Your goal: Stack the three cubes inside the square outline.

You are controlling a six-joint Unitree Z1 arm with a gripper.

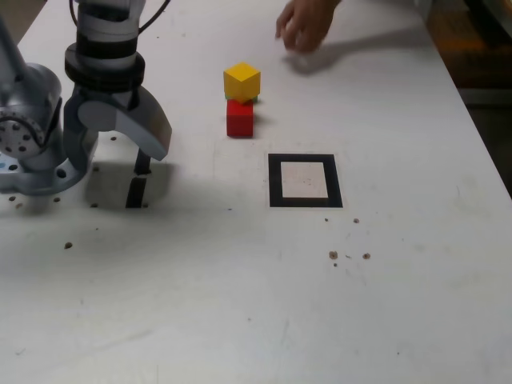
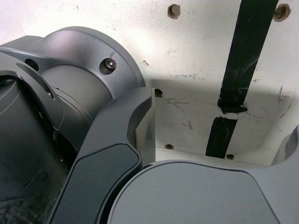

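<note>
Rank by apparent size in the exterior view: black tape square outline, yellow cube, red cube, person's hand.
1. Black tape square outline
2. Person's hand, partly cut off by the frame
3. Yellow cube
4. Red cube

Lab bench: white drilled table point(image 1: 240, 304), black tape strips point(image 2: 243, 60).

Matt plain-faced cubes point(image 1: 241, 100), smooth white table point(image 1: 240, 304), black tape strip point(image 2: 245, 56), seemingly plastic grey end effector point(image 1: 120, 148)
</note>
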